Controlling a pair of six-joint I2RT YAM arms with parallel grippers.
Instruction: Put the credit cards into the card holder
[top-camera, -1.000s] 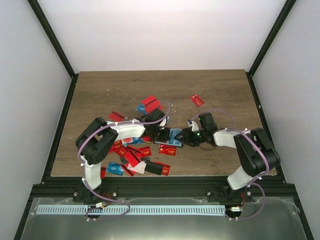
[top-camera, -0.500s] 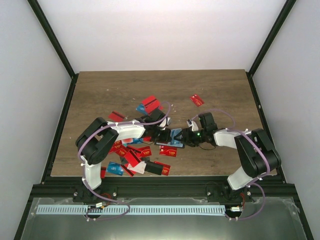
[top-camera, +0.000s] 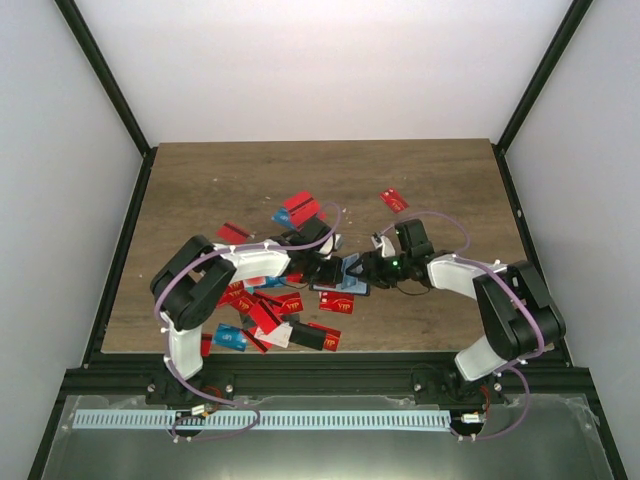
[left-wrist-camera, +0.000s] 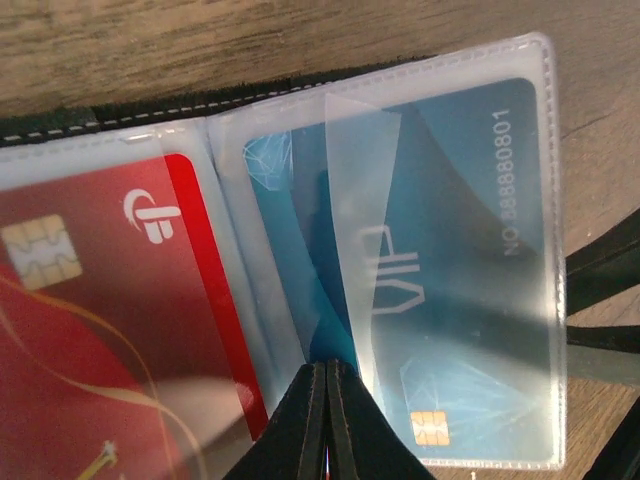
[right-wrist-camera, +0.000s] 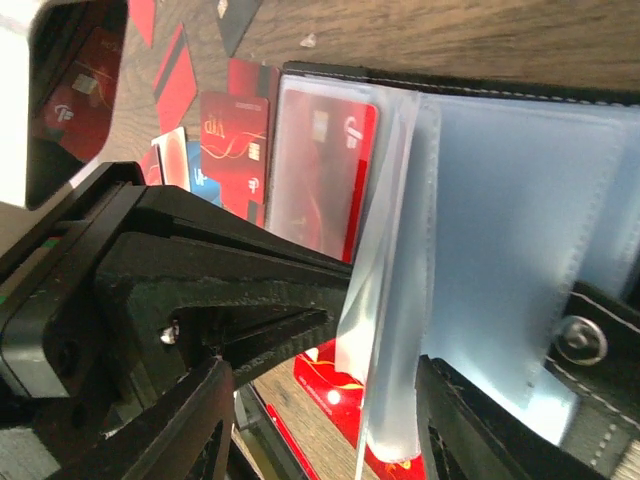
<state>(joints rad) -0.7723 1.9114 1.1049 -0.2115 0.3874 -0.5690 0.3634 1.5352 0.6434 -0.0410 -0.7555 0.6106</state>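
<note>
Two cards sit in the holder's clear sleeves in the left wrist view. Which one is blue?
The right-hand card in the card holder, number printed along its edge; the left card is red.

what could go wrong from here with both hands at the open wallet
1. The left hand is shut on just the edge of a thin clear plastic sleeve of the black fold-over card holder; it may slip free or crease.
2. The right hand stands open around a sleeve, close beside the left hand, so they might bump.
3. Loose red plastic cards lie beside the holder; tugging it could drag them.
</note>
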